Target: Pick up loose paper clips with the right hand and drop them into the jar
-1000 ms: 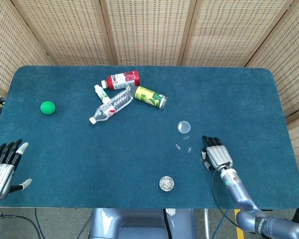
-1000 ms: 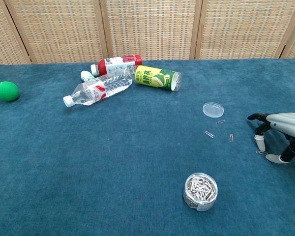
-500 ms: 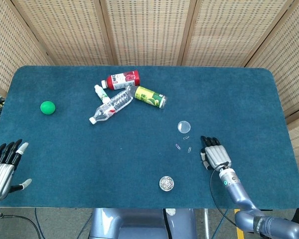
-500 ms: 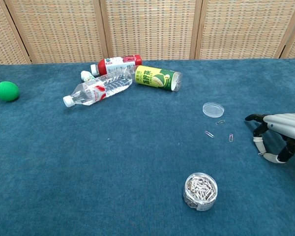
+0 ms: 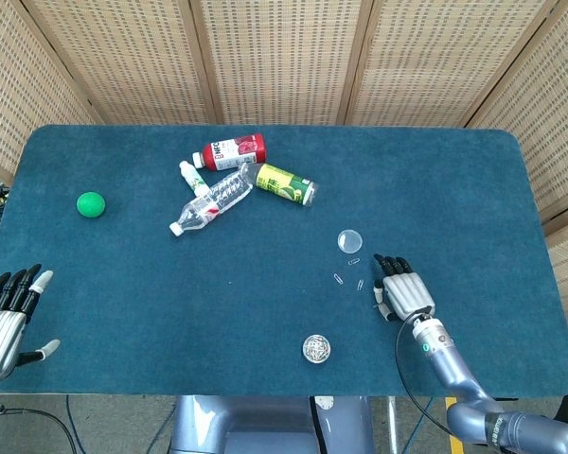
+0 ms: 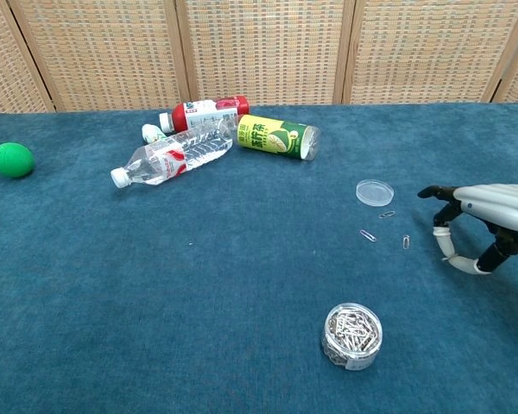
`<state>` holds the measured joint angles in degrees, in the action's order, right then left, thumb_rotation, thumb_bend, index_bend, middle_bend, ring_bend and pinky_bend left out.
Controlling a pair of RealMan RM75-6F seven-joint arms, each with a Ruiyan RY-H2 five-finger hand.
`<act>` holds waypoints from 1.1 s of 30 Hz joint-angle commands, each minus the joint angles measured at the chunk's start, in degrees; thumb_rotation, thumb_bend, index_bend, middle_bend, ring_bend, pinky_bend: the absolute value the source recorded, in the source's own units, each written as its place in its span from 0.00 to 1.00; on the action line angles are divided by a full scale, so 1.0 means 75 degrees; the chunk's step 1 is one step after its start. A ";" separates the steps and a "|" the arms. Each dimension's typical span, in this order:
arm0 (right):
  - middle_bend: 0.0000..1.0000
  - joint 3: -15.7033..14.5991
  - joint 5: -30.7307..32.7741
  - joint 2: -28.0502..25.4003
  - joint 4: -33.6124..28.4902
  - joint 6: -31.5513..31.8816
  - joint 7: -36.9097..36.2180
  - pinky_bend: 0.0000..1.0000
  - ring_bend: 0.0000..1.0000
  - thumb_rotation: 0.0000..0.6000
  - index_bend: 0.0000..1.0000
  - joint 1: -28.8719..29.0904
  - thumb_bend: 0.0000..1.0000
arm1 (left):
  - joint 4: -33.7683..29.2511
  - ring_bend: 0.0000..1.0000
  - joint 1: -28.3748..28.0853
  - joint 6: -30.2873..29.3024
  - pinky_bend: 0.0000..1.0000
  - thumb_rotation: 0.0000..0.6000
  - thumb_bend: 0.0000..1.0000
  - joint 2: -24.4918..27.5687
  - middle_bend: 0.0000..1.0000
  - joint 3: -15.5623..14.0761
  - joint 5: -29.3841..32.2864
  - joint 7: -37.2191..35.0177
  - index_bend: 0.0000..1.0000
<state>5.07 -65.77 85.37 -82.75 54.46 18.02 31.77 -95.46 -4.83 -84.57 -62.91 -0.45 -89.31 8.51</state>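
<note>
The right hand (image 6: 479, 226) hovers palm-down, fingers half curled and holding nothing, paper clips (image 6: 406, 242) just beside its fingertips.

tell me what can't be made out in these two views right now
- Right hand, chest view: cut off by the right edge; too small to tell whether its fingers pinch a clip.
- Left hand, head view: cut by the left edge; absent from chest view.
- Jar, head view: contents too small to resolve.

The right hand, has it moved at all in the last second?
Yes. The right hand has shifted toward the loose clips and the lid, closing the gap, and it has lifted a little off the table.
</note>
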 commanded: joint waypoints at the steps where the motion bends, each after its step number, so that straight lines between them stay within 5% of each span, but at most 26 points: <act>1: 0.00 -0.0007 -0.0402 -0.0403 -0.0695 0.0152 0.0099 0.00 0.00 1.00 0.61 0.0067 0.51 | 0.0001 0.00 -0.0001 0.0004 0.00 1.00 0.00 -0.0007 0.00 -0.0004 -0.0003 0.0009 0.00; 13: 0.00 -0.0318 -0.0987 -0.0743 -0.2546 -0.0145 0.1294 0.00 0.00 1.00 0.62 0.0548 0.51 | 0.0009 0.00 0.0004 0.0000 0.00 1.00 0.00 -0.0042 0.00 -0.0012 -0.0012 0.0067 0.00; 33: 0.00 -0.0622 -0.0264 0.0105 -0.2644 -0.0130 0.2701 0.00 0.00 1.00 0.62 0.0890 0.51 | 0.0036 0.00 -0.0011 0.0024 0.00 1.00 0.00 -0.0026 0.00 -0.0014 -0.0012 0.0005 0.00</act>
<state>0.48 -67.80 86.10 -102.58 53.44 38.21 38.42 -95.20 -4.91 -84.40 -63.10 -0.55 -89.40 8.53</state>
